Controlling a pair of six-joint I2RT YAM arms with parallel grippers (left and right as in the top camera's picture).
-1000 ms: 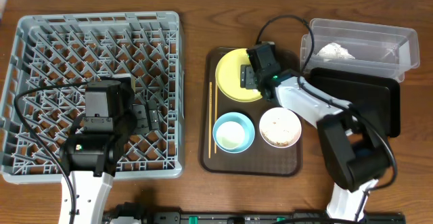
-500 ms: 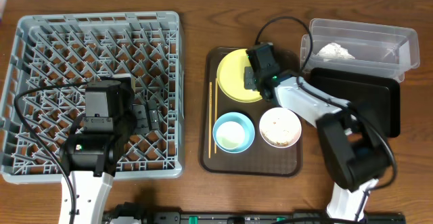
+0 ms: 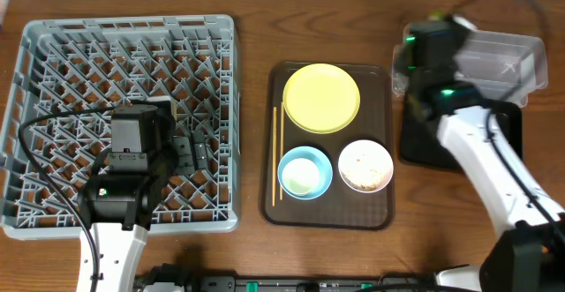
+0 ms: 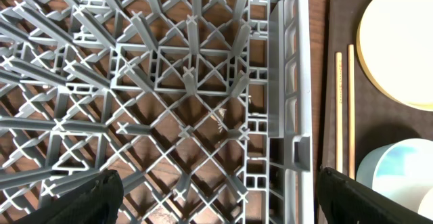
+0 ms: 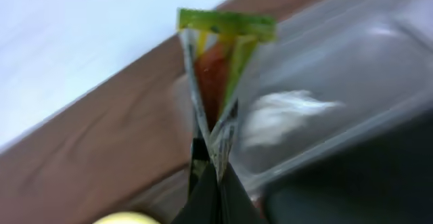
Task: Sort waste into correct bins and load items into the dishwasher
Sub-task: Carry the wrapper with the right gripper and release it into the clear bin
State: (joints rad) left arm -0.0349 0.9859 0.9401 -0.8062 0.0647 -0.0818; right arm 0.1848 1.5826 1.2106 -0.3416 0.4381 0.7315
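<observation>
In the right wrist view my right gripper [image 5: 218,180] is shut on the green-and-orange snack wrapper [image 5: 220,75], which stands up from the jaws beside the clear tub [image 5: 358,55]. A white tissue [image 5: 284,112] lies in that tub. From overhead, the right gripper [image 3: 415,54] is at the left end of the clear tub [image 3: 508,58], above the black tray [image 3: 508,142]. The yellow plate [image 3: 321,97], blue bowl [image 3: 305,173], pinkish bowl [image 3: 365,166] with rice scraps and chopsticks [image 3: 275,155] lie on the brown tray [image 3: 375,217]. My left gripper [image 3: 190,151] hangs open over the grey dish rack [image 3: 53,71].
In the left wrist view the left gripper [image 4: 216,204] hovers near the rack's right wall [image 4: 291,82], with the chopsticks [image 4: 345,109], plate [image 4: 399,41] and blue bowl [image 4: 399,170] just past it. The black tray [image 5: 365,183] adjoins the tub.
My right gripper has shut on the wrapper, left the yellow plate and swung right and back to the clear tub. The left arm has not moved.
</observation>
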